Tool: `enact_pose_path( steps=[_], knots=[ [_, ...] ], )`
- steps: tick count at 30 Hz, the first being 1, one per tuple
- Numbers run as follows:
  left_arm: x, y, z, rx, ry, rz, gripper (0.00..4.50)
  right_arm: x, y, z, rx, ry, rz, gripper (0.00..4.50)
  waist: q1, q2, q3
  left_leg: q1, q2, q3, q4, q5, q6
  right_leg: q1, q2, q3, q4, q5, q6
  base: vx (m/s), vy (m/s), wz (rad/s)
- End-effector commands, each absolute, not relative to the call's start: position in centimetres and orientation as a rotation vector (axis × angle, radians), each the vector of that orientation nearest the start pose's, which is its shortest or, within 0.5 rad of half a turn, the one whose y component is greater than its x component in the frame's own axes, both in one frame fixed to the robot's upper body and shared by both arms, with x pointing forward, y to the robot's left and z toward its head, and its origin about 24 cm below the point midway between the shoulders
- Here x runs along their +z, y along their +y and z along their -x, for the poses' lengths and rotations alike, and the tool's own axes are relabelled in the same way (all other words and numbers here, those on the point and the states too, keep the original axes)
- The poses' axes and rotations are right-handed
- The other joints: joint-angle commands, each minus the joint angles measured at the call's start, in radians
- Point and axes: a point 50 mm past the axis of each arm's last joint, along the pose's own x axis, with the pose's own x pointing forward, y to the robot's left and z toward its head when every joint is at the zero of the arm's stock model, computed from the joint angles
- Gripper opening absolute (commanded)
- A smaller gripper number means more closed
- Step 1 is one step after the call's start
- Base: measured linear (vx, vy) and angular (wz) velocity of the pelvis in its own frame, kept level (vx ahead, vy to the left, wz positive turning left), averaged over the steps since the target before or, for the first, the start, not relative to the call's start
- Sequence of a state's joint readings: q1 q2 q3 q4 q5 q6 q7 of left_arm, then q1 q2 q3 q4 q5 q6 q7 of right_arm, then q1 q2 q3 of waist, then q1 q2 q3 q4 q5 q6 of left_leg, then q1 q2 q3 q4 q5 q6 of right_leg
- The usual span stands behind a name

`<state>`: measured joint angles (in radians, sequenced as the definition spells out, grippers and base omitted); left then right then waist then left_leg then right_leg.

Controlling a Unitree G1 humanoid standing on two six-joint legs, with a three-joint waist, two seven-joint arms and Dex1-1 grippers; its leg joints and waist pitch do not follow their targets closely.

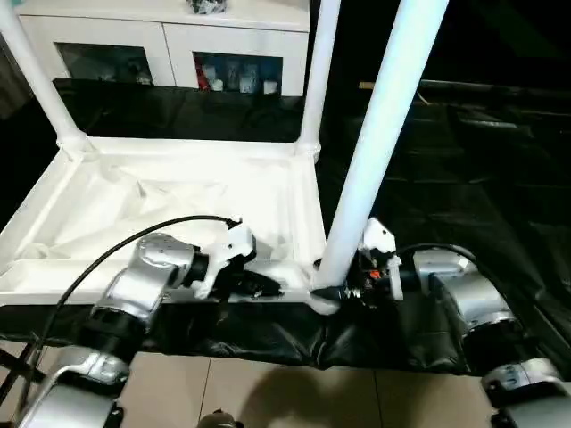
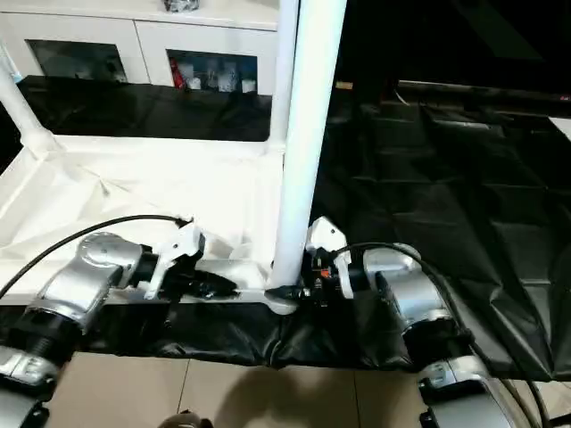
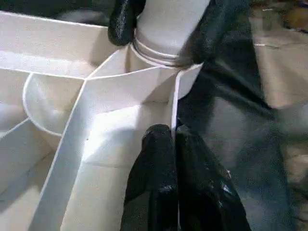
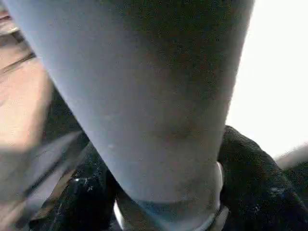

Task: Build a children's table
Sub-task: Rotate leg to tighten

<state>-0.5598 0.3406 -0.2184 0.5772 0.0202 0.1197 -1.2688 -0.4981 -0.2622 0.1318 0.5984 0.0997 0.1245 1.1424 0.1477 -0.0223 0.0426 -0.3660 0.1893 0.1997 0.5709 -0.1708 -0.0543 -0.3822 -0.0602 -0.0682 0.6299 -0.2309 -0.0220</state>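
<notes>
The children's table top (image 1: 308, 205) lies upside down on a black sheet, white and rimmed. Two white legs stand in its far corners (image 1: 36, 80) (image 1: 319, 71). A third leg (image 1: 384, 134) rises from the near right corner socket (image 3: 159, 62). My right gripper (image 1: 332, 290) is shut on this leg's base, one black finger (image 3: 122, 21) on each side; the leg (image 4: 154, 96) runs between them in the right wrist view. Just left of that corner, my left gripper (image 1: 263, 287) is shut on the top's thin near rim (image 3: 174, 101), pinching the wall.
A white cabinet (image 1: 169, 45) with glass doors stands behind the table top. The black sheet (image 1: 464, 160) spreads wide to the right. Tiled floor (image 1: 268, 392) lies in front of the sheet's near edge. A black cable (image 1: 98, 259) loops over my left forearm.
</notes>
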Motion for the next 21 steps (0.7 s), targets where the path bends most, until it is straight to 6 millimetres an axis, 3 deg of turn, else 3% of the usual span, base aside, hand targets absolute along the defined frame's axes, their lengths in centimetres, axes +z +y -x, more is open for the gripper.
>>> enact_pose_path(
  steps=[1,3,5,10,12,14,16,20,21],
  knots=[
    [5.6,11.1,-32.4,-1.254,0.353,-0.316,0.00,2.5,-9.2,-30.1,1.264,0.368,0.089,2.59,-0.005,-0.009,-0.048,0.017,0.057,-0.031,-0.061,-0.178,0.021,0.035,-0.105,0.057,-0.091,-0.205,-0.176,0.000,0.000,0.00],
    [6.0,9.8,-33.4,-1.155,0.325,-0.318,0.00,1.6,-8.2,-31.3,1.042,0.375,0.076,2.58,-0.015,-0.007,-0.046,0.021,0.056,-0.032,-0.066,-0.211,0.002,0.030,-0.106,0.059,-0.098,-0.255,-0.166,0.000,0.000,0.00],
    [6.0,9.7,-33.5,-1.147,0.323,-0.318,0.00,1.6,-8.2,-31.3,1.025,0.377,0.073,2.58,-0.017,-0.009,-0.048,0.022,0.057,-0.034,-0.067,-0.219,-0.009,0.033,-0.108,0.060,-0.098,-0.271,-0.157,0.000,0.000,0.00],
    [6.3,8.0,-34.5,-1.023,0.285,-0.313,0.00,1.4,-6.4,-32.4,0.804,0.367,0.050,2.52,-0.018,-0.007,-0.055,0.017,0.052,-0.029,-0.060,-0.144,0.010,0.035,-0.100,0.062,-0.082,-0.095,-0.175,0.000,0.000,0.00],
    [6.2,7.5,-34.5,-1.022,0.279,-0.309,0.00,1.4,-5.9,-32.4,0.778,0.357,0.043,2.52,-0.017,-0.007,-0.055,0.016,0.052,-0.029,-0.059,-0.135,0.016,0.038,-0.101,0.061,-0.080,-0.073,-0.177,0.000,0.000,0.00],
    [6.0,7.0,-34.2,-1.051,0.268,-0.303,0.00,1.6,-5.2,-32.2,0.810,0.333,0.008,3.13,-0.016,-0.007,-0.055,0.016,0.053,-0.029,-0.058,-0.140,0.026,0.039,-0.103,0.061,-0.081,-0.067,-0.175,0.000,0.000,0.00],
    [6.0,6.9,-33.9,-1.079,0.258,-0.316,0.00,1.7,-5.4,-32.2,0.829,0.326,0.010,3.14,-0.017,-0.006,-0.053,0.016,0.055,-0.029,-0.060,-0.156,0.031,0.037,-0.102,0.061,-0.084,-0.079,-0.175,0.000,0.000,0.00],
    [5.7,7.2,-33.6,-1.099,0.242,-0.358,0.00,1.7,-6.9,-32.3,0.846,0.310,0.115,3.61,-0.014,-0.006,-0.053,0.017,0.056,-0.029,-0.061,-0.166,0.026,0.038,-0.102,0.061,-0.086,-0.097,-0.168,0.000,0.000,0.00],
    [5.4,7.5,-33.5,-1.099,0.238,-0.385,0.00,1.9,-8.6,-32.0,0.890,0.287,0.199,3.61,-0.012,-0.014,-0.053,0.017,0.056,-0.029,-0.060,-0.158,0.033,0.039,-0.101,0.060,-0.084,-0.089,-0.167,0.000,0.000,0.00]
  ],
)
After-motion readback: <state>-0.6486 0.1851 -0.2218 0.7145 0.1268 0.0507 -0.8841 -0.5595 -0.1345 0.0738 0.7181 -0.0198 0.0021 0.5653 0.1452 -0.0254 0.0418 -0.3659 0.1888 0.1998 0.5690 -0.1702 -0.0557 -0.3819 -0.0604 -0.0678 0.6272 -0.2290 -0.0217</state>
